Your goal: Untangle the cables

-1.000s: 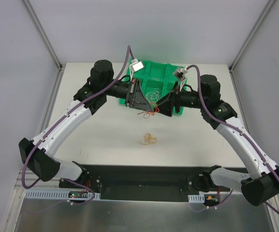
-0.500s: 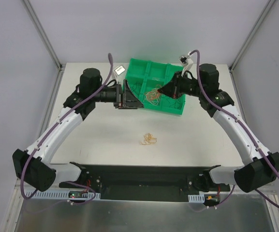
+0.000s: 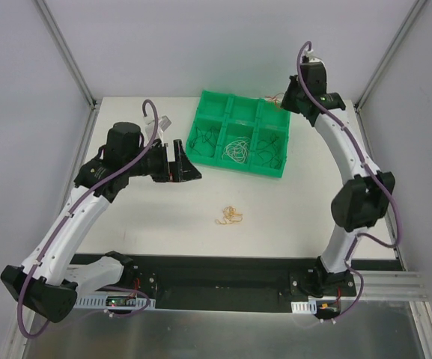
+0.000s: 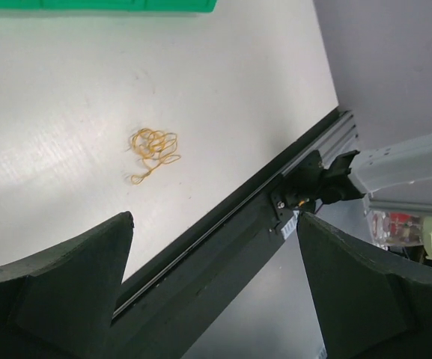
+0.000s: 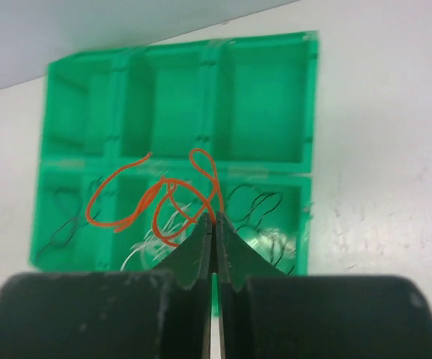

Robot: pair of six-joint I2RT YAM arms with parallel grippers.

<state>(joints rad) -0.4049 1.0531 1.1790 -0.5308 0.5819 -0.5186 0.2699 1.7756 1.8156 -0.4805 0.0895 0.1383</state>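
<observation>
In the right wrist view, my right gripper point(image 5: 214, 219) is shut on a thin orange cable point(image 5: 156, 198), which curls in loops above the green tray point(image 5: 311, 112). From above, the right gripper point(image 3: 283, 99) is raised by the tray's far right corner. Black cables point(image 3: 268, 146) and white cables point(image 3: 236, 149) lie in the near compartments of the tray point(image 3: 239, 169). A small yellow cable bundle point(image 3: 228, 217) rests on the table in front of it, also seen as the yellow bundle point(image 4: 154, 146). My left gripper point(image 3: 189, 161) stands open and empty, left of the tray; its jaws point(image 4: 214, 224) hold nothing.
The tray's far row of compartments point(image 5: 178, 101) looks empty. The black base rail point(image 3: 223, 269) runs along the table's near edge. Grey walls and frame posts point(image 3: 70, 56) enclose the table on three sides.
The left gripper opened and pulled back to the left, away from the tray. The right gripper shut on the orange cable and moved toward the tray's far right corner.
</observation>
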